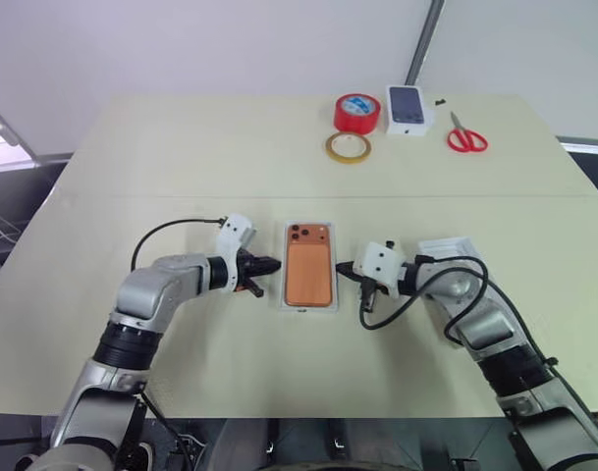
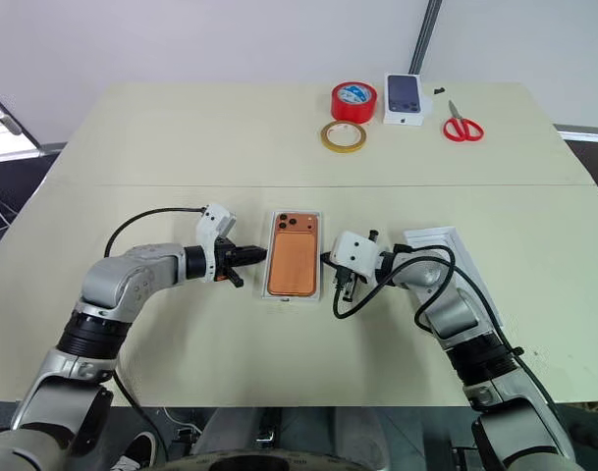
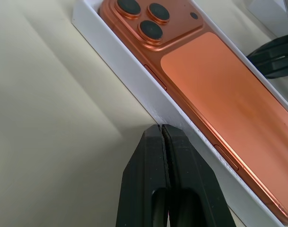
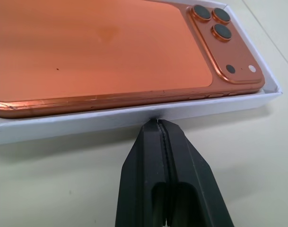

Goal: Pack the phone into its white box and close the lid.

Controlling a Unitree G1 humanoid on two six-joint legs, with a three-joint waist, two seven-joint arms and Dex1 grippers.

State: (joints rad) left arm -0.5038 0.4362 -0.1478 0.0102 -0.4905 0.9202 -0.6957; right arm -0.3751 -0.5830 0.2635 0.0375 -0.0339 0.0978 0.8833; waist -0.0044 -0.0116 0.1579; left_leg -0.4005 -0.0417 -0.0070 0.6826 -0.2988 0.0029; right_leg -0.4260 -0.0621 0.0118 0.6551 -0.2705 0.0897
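Note:
The orange phone lies lens side up inside the white box at the middle of the table. My left gripper is shut with nothing between its fingers, and its tips meet the box's left long wall. On the opposite side my right gripper is also shut and empty, its tips against the right long wall. The lid rests on the table to the right, partly covered by my right forearm and its cable.
At the far side of the table stand a red tape roll, a tan tape ring, a small white box with a phone picture and red scissors.

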